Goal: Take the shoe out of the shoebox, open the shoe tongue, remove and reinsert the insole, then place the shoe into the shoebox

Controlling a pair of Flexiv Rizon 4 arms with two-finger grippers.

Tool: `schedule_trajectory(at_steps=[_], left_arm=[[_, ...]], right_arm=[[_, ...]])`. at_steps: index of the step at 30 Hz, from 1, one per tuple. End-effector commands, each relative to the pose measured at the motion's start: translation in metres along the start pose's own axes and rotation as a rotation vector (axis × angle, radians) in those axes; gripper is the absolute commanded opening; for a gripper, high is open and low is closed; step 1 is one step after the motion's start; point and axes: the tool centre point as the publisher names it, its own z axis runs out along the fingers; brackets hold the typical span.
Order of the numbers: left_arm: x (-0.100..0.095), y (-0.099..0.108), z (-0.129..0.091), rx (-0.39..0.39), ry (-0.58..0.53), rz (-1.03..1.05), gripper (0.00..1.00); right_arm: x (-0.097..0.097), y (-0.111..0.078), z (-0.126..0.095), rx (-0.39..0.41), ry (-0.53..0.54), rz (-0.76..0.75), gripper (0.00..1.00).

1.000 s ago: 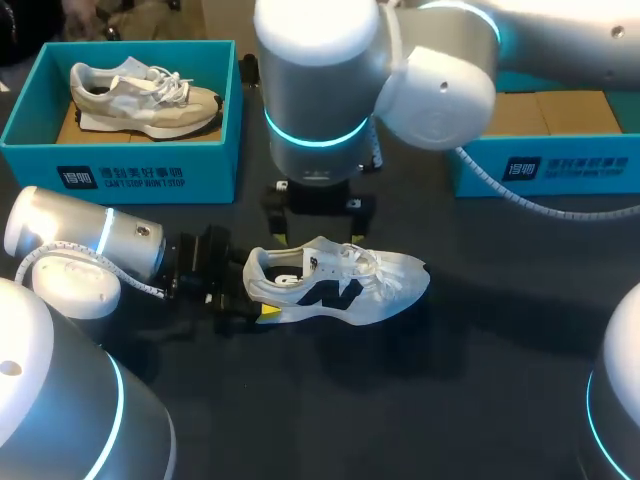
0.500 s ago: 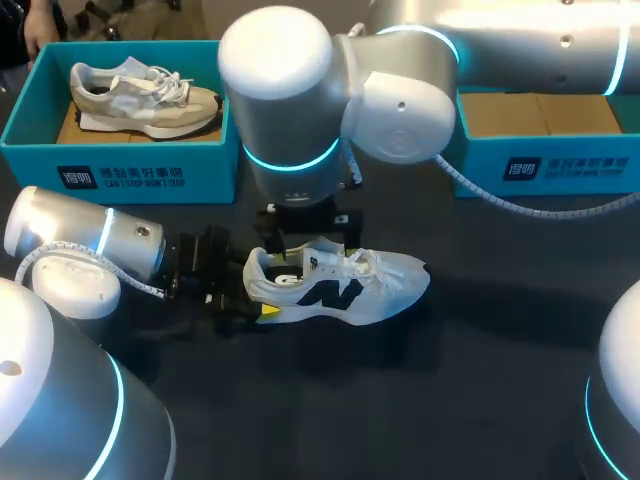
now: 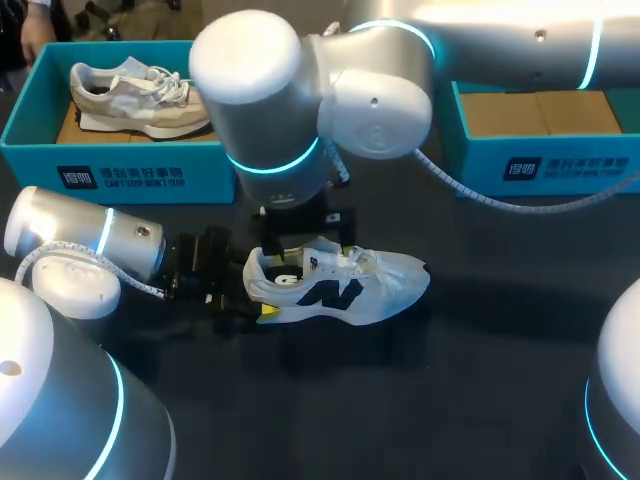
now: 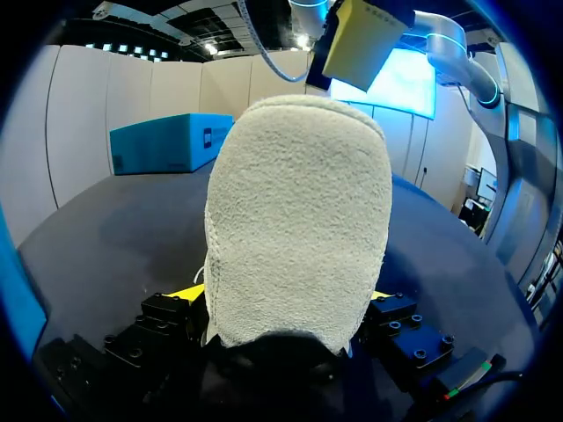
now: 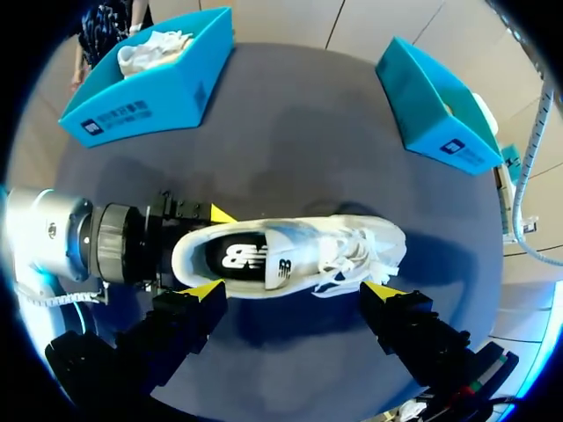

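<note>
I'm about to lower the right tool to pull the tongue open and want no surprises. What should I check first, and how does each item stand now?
1. The shoe is out of its box and upright on the table: ok.
2. The left tool is clamped on the heel: ok.
3. The right tool is open above the shoe, one finger over the opening and one over the laces: ok.
4. The insole lies flat inside: ok.
5. The tongue is free of the laces: cannot tell.

A white shoe (image 3: 340, 285) stands on the dark table (image 3: 450, 400), the left gripper (image 3: 252, 290) clasping its heel and the right gripper (image 3: 305, 235) hanging just above its collar (a beige shoe (image 3: 140, 95) lies in the teal shoebox (image 3: 120, 165) behind).
</note>
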Motion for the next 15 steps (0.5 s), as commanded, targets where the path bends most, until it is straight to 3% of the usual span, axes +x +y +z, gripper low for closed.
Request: schedule_trajectory(at_steps=[1,15], left_arm=[[0.0,0.001,0.006,-0.004,0.001,-0.001,0.0],[0.0,0.001,0.006,-0.004,0.001,-0.001,0.0]], right_arm=[[0.015,-0.003,0.014,-0.017,-0.098,0.182,1.0],[0.01,0.003,0.045,-0.08,-0.271,0.24,1.0]])
